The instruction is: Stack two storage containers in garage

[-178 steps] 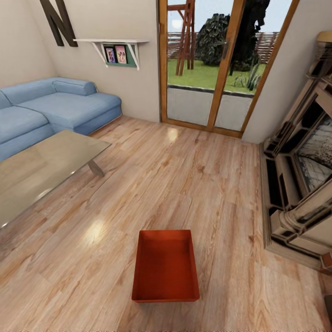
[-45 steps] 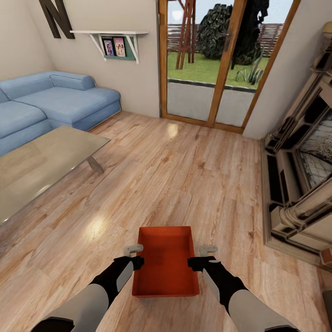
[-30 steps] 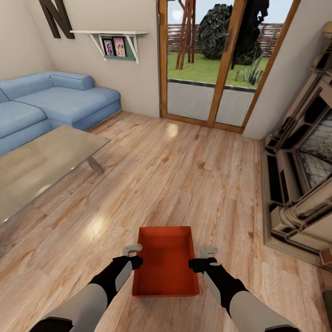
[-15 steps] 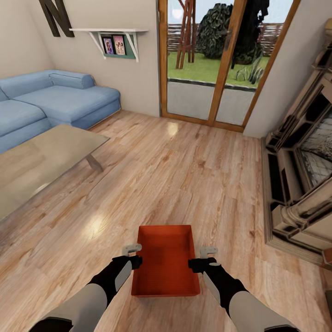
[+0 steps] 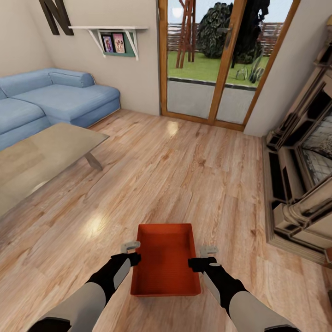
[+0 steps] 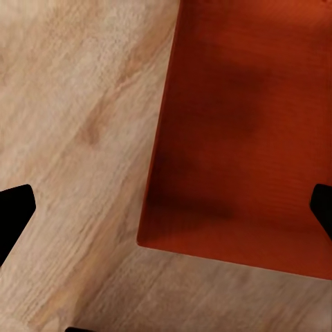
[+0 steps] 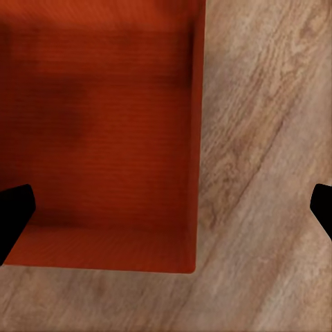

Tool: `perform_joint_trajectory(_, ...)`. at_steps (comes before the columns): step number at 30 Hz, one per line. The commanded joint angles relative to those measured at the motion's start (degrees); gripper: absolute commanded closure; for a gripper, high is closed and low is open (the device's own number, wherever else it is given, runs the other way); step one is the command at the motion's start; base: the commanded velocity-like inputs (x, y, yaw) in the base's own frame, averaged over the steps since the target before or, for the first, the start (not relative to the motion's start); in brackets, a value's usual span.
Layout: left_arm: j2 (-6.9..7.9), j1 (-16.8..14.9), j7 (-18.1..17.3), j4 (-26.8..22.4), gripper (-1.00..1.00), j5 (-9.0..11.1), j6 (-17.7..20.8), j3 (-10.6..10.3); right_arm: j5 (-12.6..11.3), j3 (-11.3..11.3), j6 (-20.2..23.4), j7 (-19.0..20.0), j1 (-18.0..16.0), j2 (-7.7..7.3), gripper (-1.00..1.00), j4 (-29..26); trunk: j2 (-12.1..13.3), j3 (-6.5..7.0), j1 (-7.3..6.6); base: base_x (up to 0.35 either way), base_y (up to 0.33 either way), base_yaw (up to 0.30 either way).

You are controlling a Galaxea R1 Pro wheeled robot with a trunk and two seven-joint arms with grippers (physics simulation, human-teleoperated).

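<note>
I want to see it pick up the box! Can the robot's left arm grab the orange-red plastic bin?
Probably yes. The left gripper hangs open astride the orange-red plastic bin's left wall, with nothing between them.

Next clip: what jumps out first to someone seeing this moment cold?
The orange-red bin on the light wood floor, low in the head view, catches the eye. The left gripper and right gripper flank its long sides, each open with one finger over the bin and one over the floor. Behind are a blue sofa at left, glass doors to a garden, and a fireplace at right.
</note>
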Motion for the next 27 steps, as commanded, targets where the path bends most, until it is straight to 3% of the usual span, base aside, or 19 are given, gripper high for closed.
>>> perform_joint_trajectory(1,0.06,0.0,0.4,-0.2,-1.0,0.5,0.3,-0.3,-0.1,0.5,0.4,-0.4,0.0,-0.07,-1.0,-0.1,-0.4,-0.22,0.22,0.0,0.0,0.0)
perform_joint_trajectory(9,0.1,0.0,0.4,-0.3,-1.0,0.3,1.1,-0.5,-0.1,0.5,0.4,-0.4,0.0,-0.07,-1.0,0.0,-3.6,-1.66,1.98,0.0,0.0,0.0)
perform_joint_trajectory(14,0.08,0.0,0.3,0.2,-1.0,-2.4,1.3,-0.5,0.1,0.5,0.4,-0.4,0.0,-0.47,-1.0,0.0,-3.6,-1.66,1.98,0.0,0.0,0.0)
perform_joint_trajectory(27,-0.01,0.0,0.4,0.5,-1.0,-3.1,1.5,-0.5,2.1,0.7,0.4,-0.3,0.0,-0.62,-1.0,0.0,-3.6,-1.66,1.98,0.0,0.0,0.0)
